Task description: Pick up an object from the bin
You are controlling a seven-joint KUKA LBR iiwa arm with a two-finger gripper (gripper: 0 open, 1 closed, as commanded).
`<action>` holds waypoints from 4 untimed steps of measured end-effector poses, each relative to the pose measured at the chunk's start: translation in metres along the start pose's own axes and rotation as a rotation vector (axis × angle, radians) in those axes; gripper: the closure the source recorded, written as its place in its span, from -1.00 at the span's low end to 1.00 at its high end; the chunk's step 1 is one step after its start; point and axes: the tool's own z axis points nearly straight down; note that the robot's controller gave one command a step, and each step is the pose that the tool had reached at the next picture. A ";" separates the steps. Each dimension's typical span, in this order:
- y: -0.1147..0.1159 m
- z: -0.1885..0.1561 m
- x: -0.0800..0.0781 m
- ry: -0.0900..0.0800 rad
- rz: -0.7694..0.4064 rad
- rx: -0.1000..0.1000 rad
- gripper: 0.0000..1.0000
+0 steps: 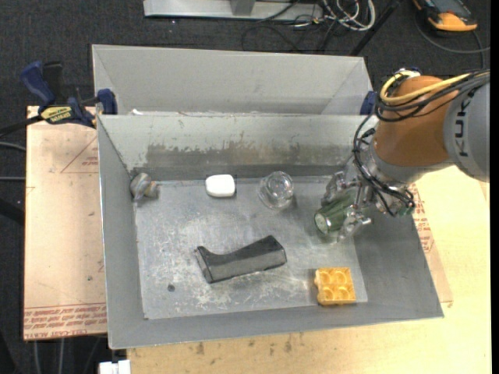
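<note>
- Floor: dark charcoal carpet [47, 22], seen along the far side and down the left.
- Furniture: pale beige flat tabletop [468, 310], running along the near edge and up the right side.
- Light grey metal stand base with upright post [226, 5], resting on the carpet at the far side.
- Tangle of white and black cables [351, 2], just right of the stand base.
- Orange and black device [446, 10], on the carpet in the far right corner.
- Lighting: even across carpet and tabletop.

Single camera, high, obliquely down onto whole bin [179, 232].
</note>
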 end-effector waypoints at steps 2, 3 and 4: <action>0.021 0.027 0.010 -0.009 -0.914 0.015 1.00; 0.021 0.027 0.010 -0.009 -0.914 0.015 1.00; 0.021 0.027 0.010 -0.009 -0.914 0.014 1.00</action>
